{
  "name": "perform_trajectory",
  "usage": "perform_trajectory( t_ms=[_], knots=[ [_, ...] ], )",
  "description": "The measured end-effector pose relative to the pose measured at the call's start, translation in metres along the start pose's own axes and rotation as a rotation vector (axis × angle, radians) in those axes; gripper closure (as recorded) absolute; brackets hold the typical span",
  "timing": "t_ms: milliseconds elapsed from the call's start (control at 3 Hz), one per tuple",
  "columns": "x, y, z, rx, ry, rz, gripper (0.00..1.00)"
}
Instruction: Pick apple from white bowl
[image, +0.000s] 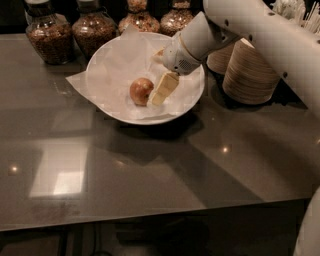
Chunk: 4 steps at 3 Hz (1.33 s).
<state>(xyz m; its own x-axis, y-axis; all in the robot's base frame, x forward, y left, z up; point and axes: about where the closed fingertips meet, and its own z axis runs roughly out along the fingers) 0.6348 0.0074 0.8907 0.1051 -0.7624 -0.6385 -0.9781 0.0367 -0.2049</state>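
Note:
The apple (141, 90), small, round and reddish-orange, lies in the middle of the white bowl (192, 97), which is wide, shallow and lined with crinkled white paper. My gripper (160, 93) reaches down into the bowl from the upper right on the white arm (260, 35). Its beige tip sits right beside the apple's right side, close to touching it. The apple rests on the paper.
Several glass jars of brown food (44, 36) stand along the back edge behind the bowl. Stacks of small beige paper bowls (250, 75) stand to the right of the white bowl. The bowl sits on a dark glossy counter (150, 170) with its front edge near the bottom.

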Motion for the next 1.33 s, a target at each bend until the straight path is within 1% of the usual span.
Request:
perform_trajectory(
  t_ms=[333, 667, 1000, 1333],
  knots=[
    [0.004, -0.004, 0.018, -0.007, -0.013, 0.007, 0.25],
    [0.004, -0.006, 0.021, -0.008, -0.015, 0.007, 0.24],
    [0.003, -0.005, 0.025, -0.012, -0.016, 0.007, 0.29],
    [-0.002, -0.003, 0.042, -0.038, -0.019, -0.004, 0.28]
  ],
)
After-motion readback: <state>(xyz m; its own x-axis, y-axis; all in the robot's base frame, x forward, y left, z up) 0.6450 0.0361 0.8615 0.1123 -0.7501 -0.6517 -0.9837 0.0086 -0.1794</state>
